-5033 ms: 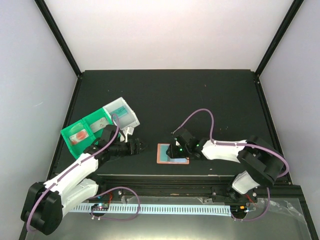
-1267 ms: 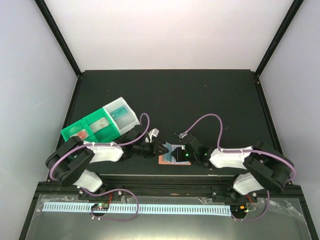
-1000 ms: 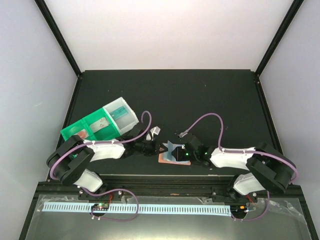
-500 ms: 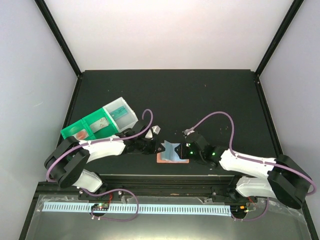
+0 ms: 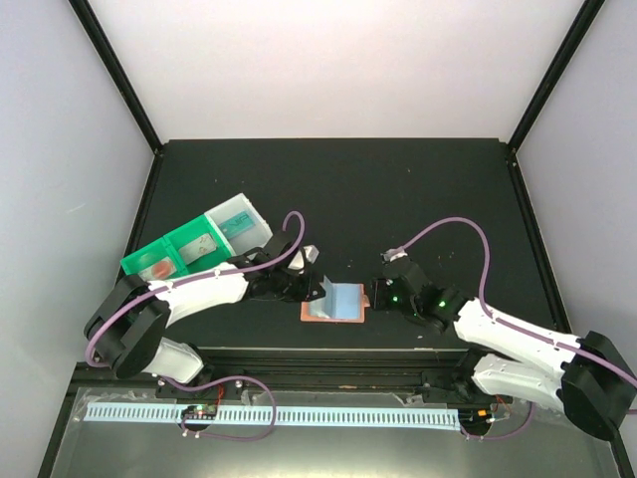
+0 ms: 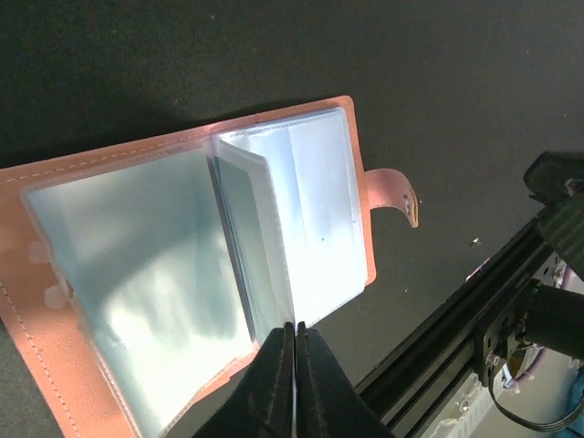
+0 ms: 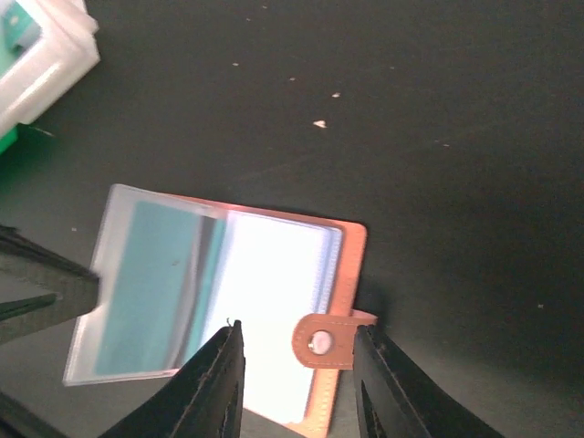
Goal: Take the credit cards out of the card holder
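The salmon card holder [image 5: 348, 316] lies open on the black table. My left gripper [image 6: 295, 326] is shut on the edge of one clear sleeve [image 6: 315, 219], holding that page up from the holder [image 6: 27, 274]. A teal credit card [image 7: 155, 283] shows inside the raised sleeve. From above, the left gripper [image 5: 318, 287] sits at the holder's left edge. My right gripper [image 7: 297, 342] is open, its fingers on either side of the snap tab [image 7: 321, 340] and apart from it. It stands at the holder's right edge [image 5: 376, 296].
A green-and-white compartment tray [image 5: 164, 267] stands at the left, behind the left arm; its white corner [image 7: 41, 46] shows in the right wrist view. The table's front rail [image 6: 484, 319] runs close below the holder.
The right gripper has opened and drawn back to the right, off the pages. The holder has slid a little left and lies less flat. The left gripper now pinches the raised sleeve.
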`<state>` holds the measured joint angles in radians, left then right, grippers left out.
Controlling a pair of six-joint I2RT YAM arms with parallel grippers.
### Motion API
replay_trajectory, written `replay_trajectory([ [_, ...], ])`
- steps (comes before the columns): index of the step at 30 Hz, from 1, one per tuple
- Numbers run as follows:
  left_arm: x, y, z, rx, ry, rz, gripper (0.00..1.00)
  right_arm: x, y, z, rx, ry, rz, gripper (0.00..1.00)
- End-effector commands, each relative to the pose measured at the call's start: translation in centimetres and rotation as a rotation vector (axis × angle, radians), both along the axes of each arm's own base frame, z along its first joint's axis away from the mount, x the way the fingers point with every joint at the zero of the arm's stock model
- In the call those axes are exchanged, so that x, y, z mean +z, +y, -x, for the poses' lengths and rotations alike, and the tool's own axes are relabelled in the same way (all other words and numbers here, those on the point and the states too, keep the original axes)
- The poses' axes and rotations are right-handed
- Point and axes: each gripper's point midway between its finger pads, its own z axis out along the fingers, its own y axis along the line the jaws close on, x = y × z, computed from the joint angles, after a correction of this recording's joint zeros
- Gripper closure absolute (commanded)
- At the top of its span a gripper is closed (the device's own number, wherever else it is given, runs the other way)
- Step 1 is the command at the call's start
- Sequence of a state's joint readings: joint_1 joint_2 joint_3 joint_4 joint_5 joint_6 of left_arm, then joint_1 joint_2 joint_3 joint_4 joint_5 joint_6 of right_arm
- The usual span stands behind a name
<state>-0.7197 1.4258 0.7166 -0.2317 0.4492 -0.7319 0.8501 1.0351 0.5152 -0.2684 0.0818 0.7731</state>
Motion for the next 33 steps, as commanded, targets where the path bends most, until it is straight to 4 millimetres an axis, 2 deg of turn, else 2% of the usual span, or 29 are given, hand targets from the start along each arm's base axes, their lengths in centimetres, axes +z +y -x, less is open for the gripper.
replay_trajectory([
  [1, 1.7, -1.0, -0.1, -0.032, -0.007, 0.055, 0.87, -1.8, -1.1, 0.0, -0.009, 0.016, 0.060, 0.67],
  [2, 1.8, -1.3, 0.0, -0.039, -0.001, 0.071, 0.81, -2.2, -0.9, 0.1, 0.000, 0.023, 0.051, 0.67],
  [3, 1.9, -1.7, 0.1, -0.052, 0.003, 0.091, 0.80, -2.5, -0.6, 0.1, 0.008, 0.032, 0.041, 0.67],
  [9, 2.5, -4.1, 0.8, -0.095, 0.033, 0.177, 0.78, -3.8, -0.1, -0.2, 0.013, 0.049, 0.057, 0.67],
  [14, 3.7, -5.6, 1.0, -0.111, 0.018, 0.246, 0.75, -3.4, -0.8, -0.7, -0.017, 0.026, 0.056, 0.67],
  [18, 4.7, -5.9, 1.1, -0.096, -0.017, 0.267, 0.74, -2.2, -1.5, -2.8, -0.061, 0.005, 0.045, 0.67],
  [21, 5.2, -6.0, 1.1, -0.085, -0.027, 0.278, 0.69, -1.3, -1.3, -4.4, -0.077, 0.002, 0.034, 0.68],
  [24, 5.3, -5.9, 1.4, -0.087, -0.029, 0.269, 0.66, -0.5, -0.5, -4.9, -0.074, 0.001, 0.002, 0.68],
  [30, 3.2, -3.5, 1.0, -0.032, -0.057, 0.133, 0.62, -0.3, 0.7, -4.0, -0.031, 0.040, -0.070, 0.68],
  [33, 2.4, -2.5, 1.0, -0.010, -0.064, 0.118, 0.59, -0.2, 1.1, -3.3, -0.016, 0.057, -0.120, 0.69],
])
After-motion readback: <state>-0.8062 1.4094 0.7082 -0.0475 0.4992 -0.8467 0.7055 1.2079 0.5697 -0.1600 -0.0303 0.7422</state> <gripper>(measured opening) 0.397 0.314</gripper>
